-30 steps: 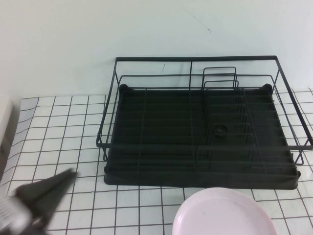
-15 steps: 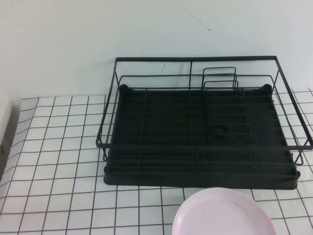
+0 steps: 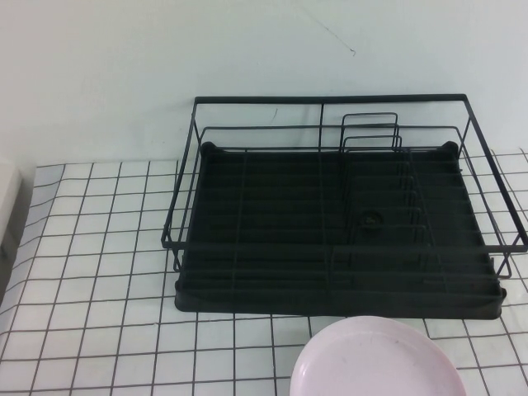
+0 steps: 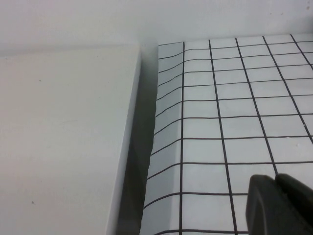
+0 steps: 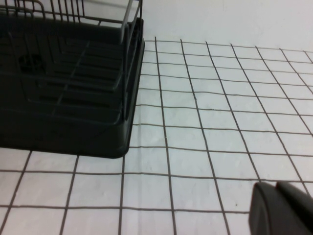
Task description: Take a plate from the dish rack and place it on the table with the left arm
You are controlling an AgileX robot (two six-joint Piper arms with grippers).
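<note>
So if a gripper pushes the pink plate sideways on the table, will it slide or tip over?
The plate lies flat on the gridded table in front of the dish rack, so it would probably slide rather than tip or roll. It looks smooth and rigid, likely slippery to grip by its shallow rim. The left gripper and right gripper each hang over bare table.

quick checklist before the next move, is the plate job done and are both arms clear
1. Plate out of the dish rack: ok, rack holds no plate.
2. Plate flat on the table, in front of the rack: ok; its near edge is cut off in the high view.
3. Left gripper clear of the plate: ok, over bare grid by the table's edge.
4. Right gripper clear of the rack: ok, beside its corner, apart.
5. Finger state, both grippers: closed, holding nothing.
</note>
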